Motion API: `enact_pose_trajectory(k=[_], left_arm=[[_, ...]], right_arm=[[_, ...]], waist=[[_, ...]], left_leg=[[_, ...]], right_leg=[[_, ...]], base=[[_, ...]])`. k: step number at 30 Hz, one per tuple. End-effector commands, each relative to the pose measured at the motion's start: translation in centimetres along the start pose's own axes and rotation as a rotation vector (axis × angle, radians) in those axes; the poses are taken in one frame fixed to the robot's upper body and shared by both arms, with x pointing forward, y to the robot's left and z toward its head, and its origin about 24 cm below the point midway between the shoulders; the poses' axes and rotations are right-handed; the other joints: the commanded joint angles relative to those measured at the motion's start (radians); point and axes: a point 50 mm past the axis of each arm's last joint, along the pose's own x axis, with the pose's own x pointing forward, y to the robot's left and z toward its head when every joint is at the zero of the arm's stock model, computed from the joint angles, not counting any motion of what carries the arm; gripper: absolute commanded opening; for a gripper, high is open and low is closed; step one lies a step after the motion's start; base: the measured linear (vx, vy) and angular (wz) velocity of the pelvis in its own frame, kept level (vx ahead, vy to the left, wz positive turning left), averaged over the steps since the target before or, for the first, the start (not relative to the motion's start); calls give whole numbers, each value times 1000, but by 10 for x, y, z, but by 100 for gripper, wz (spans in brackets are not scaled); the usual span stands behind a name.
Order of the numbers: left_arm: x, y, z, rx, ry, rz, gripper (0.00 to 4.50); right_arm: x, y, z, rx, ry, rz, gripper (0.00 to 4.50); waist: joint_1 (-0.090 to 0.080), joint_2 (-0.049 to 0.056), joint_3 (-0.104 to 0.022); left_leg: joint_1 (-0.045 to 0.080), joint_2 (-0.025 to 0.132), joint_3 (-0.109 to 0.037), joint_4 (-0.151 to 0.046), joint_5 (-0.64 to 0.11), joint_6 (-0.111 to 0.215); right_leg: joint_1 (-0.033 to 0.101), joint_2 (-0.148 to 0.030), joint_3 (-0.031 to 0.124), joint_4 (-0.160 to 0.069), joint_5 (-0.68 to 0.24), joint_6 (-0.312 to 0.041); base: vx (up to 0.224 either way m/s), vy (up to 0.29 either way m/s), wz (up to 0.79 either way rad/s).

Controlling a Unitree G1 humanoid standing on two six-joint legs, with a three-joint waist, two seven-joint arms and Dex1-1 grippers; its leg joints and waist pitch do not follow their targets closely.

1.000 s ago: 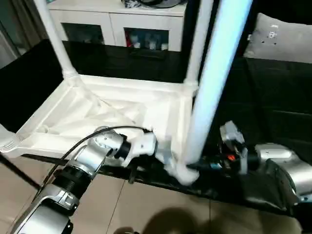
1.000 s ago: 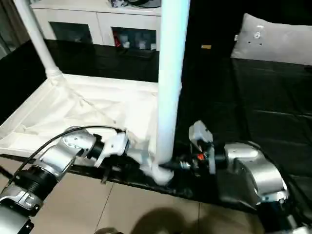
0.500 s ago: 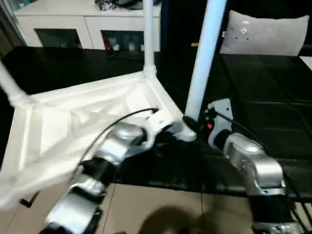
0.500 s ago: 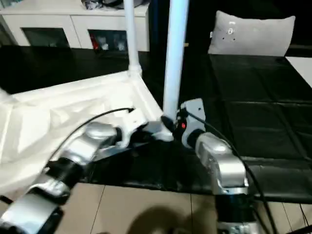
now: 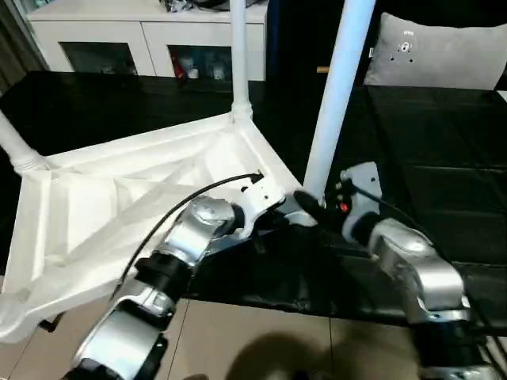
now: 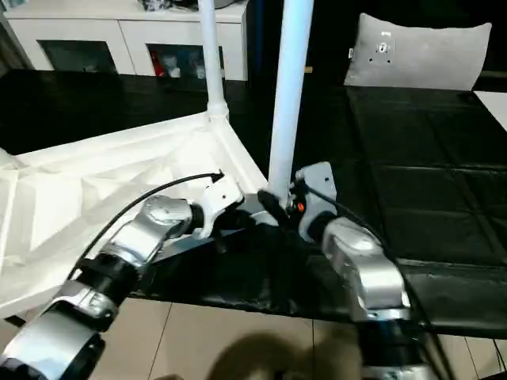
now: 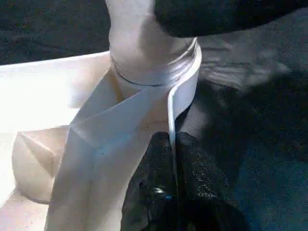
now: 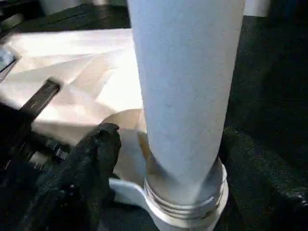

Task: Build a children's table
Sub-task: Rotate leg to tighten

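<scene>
The children's table lies upside down on the black surface, its white ribbed top (image 5: 119, 206) facing up. Three white legs stand upright in corner sockets: a near one (image 5: 337, 95), a far one (image 5: 238, 55) and one at the left (image 5: 12, 142). My left gripper (image 7: 171, 144) is shut on the thin rim of the top, right beside the near leg's socket (image 7: 154, 53). My right gripper (image 5: 310, 207) sits at the base of that near leg. One of its black fingers (image 8: 98, 144) stands off the leg with a gap; the other finger is on the other side of the leg.
A white cabinet with glass doors (image 5: 150, 39) stands behind the black surface (image 5: 428, 158). A grey cushion (image 5: 436, 51) lies at the back right. Tiled floor (image 5: 238, 340) runs along the near edge, under my forearms.
The view has swung over the last second, and the top now shows corner-on. My right gripper's finger has come away from the near leg's base. The left gripper keeps its hold on the rim.
</scene>
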Motion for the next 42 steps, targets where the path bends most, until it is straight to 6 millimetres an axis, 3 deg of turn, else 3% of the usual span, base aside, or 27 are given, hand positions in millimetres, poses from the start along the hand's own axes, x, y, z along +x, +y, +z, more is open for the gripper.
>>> enact_pose_trajectory(k=[1, 5, 7, 14, 15, 16, 18, 24, 42], left_arm=[[-7, -1, 17, 94, -98, -64, 0], [-15, -4, 11, 132, -74, -156, 0], [-20, -7, 8, 168, -69, -239, 0], [-31, -13, 3, 272, -28, -412, 0], [-32, -13, 2, 274, -28, -415, 0], [-34, -14, 2, 286, -23, -457, 0], [-35, -15, 3, 285, -20, -477, 0], [-40, -18, 5, 304, -15, -557, 0], [-41, -22, 5, 287, -35, -587, 0]], right_arm=[[-6, 4, 7, -51, -17, 118, 386], [-23, -6, 7, -103, 18, 235, 427], [-32, -10, 6, -127, 58, 305, 446], [-44, -11, 8, -169, 110, 519, 446], [-44, -10, 8, -168, 110, 524, 431], [-45, -7, 7, -162, 118, 590, 420], [-46, -5, 5, -157, 128, 624, 409], [-46, -1, 1, -125, 158, 733, 343], [-42, 6, -3, -88, 151, 797, 205]], waist=[[9, -20, -75], [17, -16, -75], [23, -21, -76], [53, -18, -78], [57, -18, -77], [61, -26, -77], [64, -23, -77], [82, -28, -77], [82, -30, -77]], left_leg=[[-13, 42, -14, -58, -22, 136], [-11, 46, -15, -58, -32, 140], [-11, 44, -14, -57, -35, 141], [-5, 55, -13, -57, -25, 139], [-4, 57, -13, -58, -31, 141], [-6, 57, -12, -58, -29, 142], [-5, 59, -13, -58, -24, 140], [-3, 59, -12, -60, -24, 123], [-6, 56, -11, -60, -19, 113]], right_leg=[[84, -70, 62, -74, -293, -76], [82, -70, 63, -71, -283, -87], [83, -70, 62, -73, -291, -89], [76, -74, 65, -64, -280, -105], [76, -74, 66, -65, -281, -106], [78, -74, 66, -60, -278, -108], [76, -75, 67, -62, -279, -109], [75, -78, 69, -62, -310, -100], [76, -74, 65, -65, -324, -81]], base=[[0, 0, 0], [0, 0, 0], [0, 0, 0], [0, 0, 0], [0, 0, 0], [0, 0, 0], [0, 0, 0], [0, 0, 0], [0, 0, 0]])
